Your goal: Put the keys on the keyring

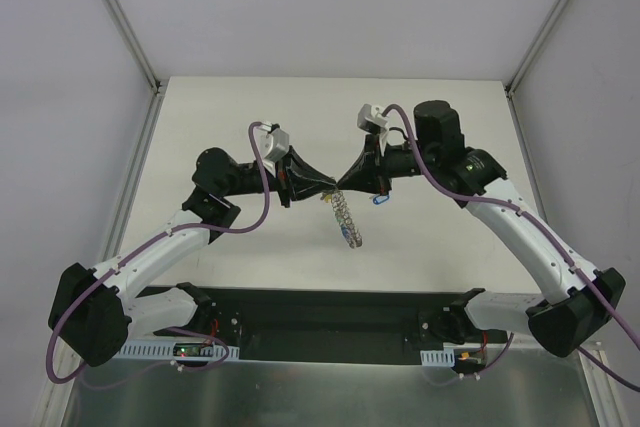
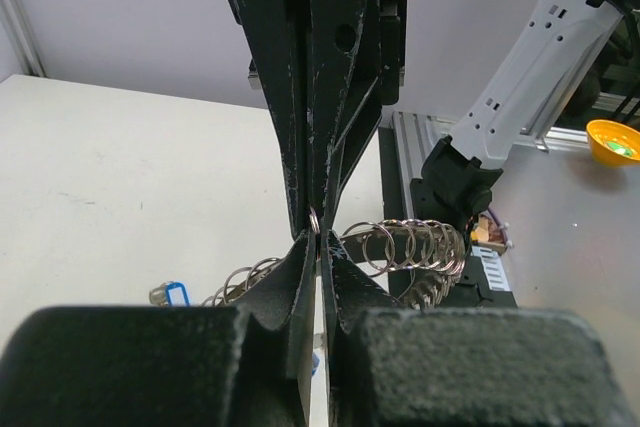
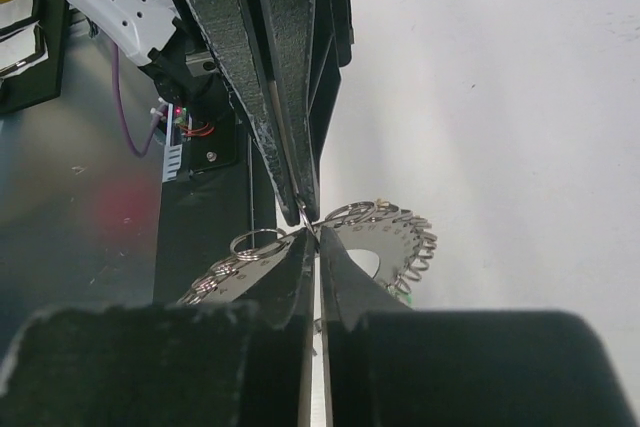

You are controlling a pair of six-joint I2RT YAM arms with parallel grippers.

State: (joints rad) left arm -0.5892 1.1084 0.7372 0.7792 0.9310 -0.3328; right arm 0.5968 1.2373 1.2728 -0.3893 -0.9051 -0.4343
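The keyring (image 1: 347, 221) is a flat grey disc with small wire rings all round its rim. It hangs edge-on above the table, under the point where both grippers meet tip to tip. My left gripper (image 1: 329, 186) is shut on one small wire ring at the disc's top (image 2: 318, 239). My right gripper (image 1: 346, 183) is shut on the same spot from the other side (image 3: 312, 232). The disc (image 3: 386, 245) and its rings (image 2: 412, 245) show beside the fingers. A blue-headed key (image 1: 378, 201) lies on the table under the right gripper and shows in the left wrist view (image 2: 172, 294). A green speck (image 3: 405, 297) shows at the disc's lower rim.
The white table (image 1: 240, 247) is closed in by walls at the left, right and back. The black base rail (image 1: 320, 312) runs along the near edge. An orange bowl (image 2: 613, 140) sits off the table behind the right arm.
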